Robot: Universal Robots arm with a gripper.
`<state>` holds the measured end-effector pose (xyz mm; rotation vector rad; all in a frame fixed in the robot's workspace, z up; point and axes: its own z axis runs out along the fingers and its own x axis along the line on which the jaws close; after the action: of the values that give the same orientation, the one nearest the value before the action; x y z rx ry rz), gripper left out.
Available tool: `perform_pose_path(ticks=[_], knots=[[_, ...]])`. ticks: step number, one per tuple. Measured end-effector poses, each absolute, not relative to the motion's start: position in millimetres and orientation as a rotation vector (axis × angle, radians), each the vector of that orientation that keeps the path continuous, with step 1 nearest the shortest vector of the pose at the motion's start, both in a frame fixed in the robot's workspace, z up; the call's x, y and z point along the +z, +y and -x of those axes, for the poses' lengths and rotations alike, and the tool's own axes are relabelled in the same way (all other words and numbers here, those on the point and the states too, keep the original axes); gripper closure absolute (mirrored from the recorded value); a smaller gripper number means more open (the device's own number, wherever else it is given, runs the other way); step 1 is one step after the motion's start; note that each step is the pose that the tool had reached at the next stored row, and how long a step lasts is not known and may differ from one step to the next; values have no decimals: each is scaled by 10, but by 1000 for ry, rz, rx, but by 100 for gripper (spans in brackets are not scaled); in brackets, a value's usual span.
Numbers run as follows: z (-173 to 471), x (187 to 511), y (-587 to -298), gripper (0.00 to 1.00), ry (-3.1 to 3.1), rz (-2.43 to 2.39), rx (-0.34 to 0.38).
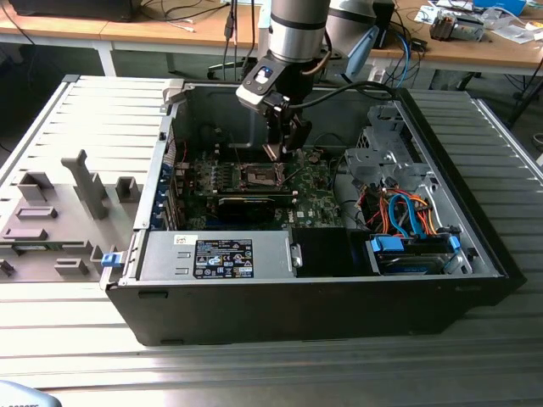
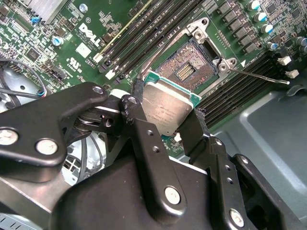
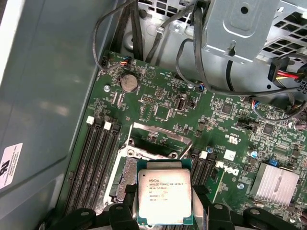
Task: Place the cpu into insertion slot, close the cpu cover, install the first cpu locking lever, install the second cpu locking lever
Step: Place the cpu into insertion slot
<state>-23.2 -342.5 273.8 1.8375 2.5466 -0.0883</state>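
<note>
Gripper [image 1: 284,146] reaches down inside the open computer case [image 1: 322,314], low over the green motherboard [image 2: 81,52]. Its fingers [image 2: 195,132] are clamped on the cpu [image 2: 167,108], pinching it by two opposite edges. The silver metal top faces the wrist cameras and the underside faces the board. My read is that the edge grip keeps the contact side untouched and the chip level for a straight drop. The cpu is in the air and not seated. In the second wrist view it sits just beside the insertion slot [image 2: 188,67], overlapping only the slot's near corner, and the pin field is bare. In the first wrist view the chip hides most of the socket. The cpu cover [image 3: 158,139] looks swung back past the socket, leaving the opening free, though its tilt is hard to judge from this angle. A thin locking lever [image 2: 259,75] sticks out loose to the side of the socket, apparently unlatched. First step in hand; cover and both levers not yet done.
</note>
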Motion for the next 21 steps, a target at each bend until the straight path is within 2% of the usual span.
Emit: perform_pose_path(ticks=[21], knots=[[232, 2726, -3425, 45, 2523, -1871, -88]])
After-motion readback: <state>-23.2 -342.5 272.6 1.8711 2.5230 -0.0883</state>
